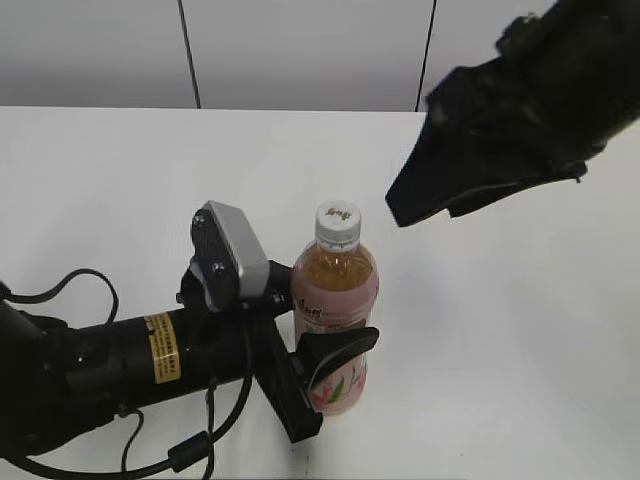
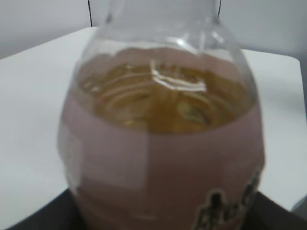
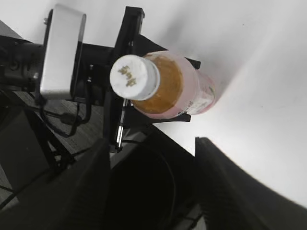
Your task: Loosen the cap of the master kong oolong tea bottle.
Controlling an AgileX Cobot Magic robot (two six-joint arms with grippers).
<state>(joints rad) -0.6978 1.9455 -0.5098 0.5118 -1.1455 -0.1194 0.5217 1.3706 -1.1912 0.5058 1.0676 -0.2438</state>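
Note:
The master kong oolong tea bottle (image 1: 335, 300) stands upright on the white table, amber tea above a pink label. Its white cap (image 1: 338, 224) sits on top. My left gripper (image 1: 325, 365) is shut on the bottle's lower body, one black finger across the front. In the left wrist view the bottle (image 2: 163, 139) fills the frame. My right gripper (image 1: 425, 200) hangs above and to the right of the cap, apart from it, fingers open and empty. The right wrist view looks down on the cap (image 3: 135, 76) and bottle (image 3: 182, 91), with its fingers (image 3: 151, 167) spread below.
The white table (image 1: 500, 330) runs to a grey panelled wall at the back. The left arm with its silver wrist camera (image 1: 230, 250) and cables lies along the front left.

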